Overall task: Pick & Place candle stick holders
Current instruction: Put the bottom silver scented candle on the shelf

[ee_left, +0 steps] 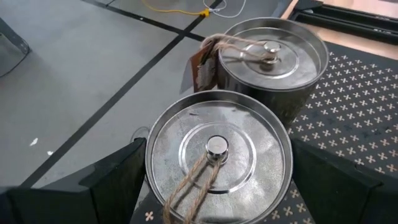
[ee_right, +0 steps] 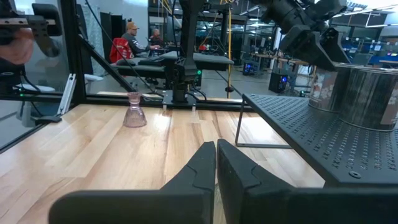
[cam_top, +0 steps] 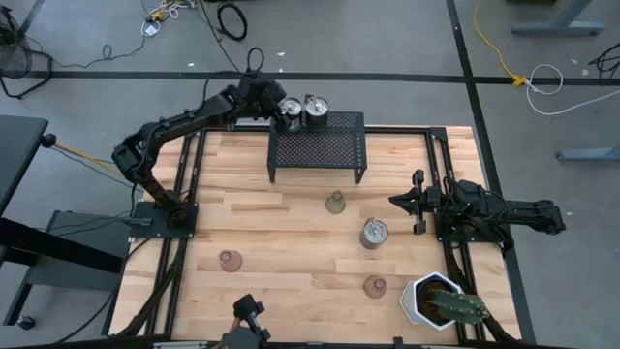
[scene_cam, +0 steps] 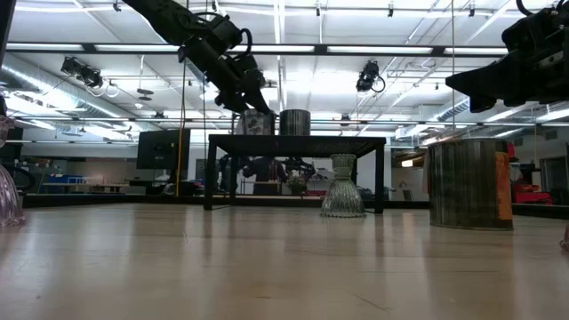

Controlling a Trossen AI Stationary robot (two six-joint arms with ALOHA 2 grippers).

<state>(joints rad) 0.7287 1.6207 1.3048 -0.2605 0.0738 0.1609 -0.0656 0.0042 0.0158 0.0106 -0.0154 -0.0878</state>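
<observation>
Two silvery holders (cam_top: 303, 111) crown the black rack (cam_top: 318, 147) on the wooden table (cam_top: 281, 247).

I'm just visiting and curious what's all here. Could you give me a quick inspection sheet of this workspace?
Surface: wooden table, bare between items.
Job's things: two metal holders on the black mesh rack; a third on the table; olive glass cup; two pink cups.
Clutter: white cactus pot.
Grippers: left tool open around a rack holder; right tool shut, waiting.
Cables: loose on floor.
Surroundings: people seated at desks.
</observation>
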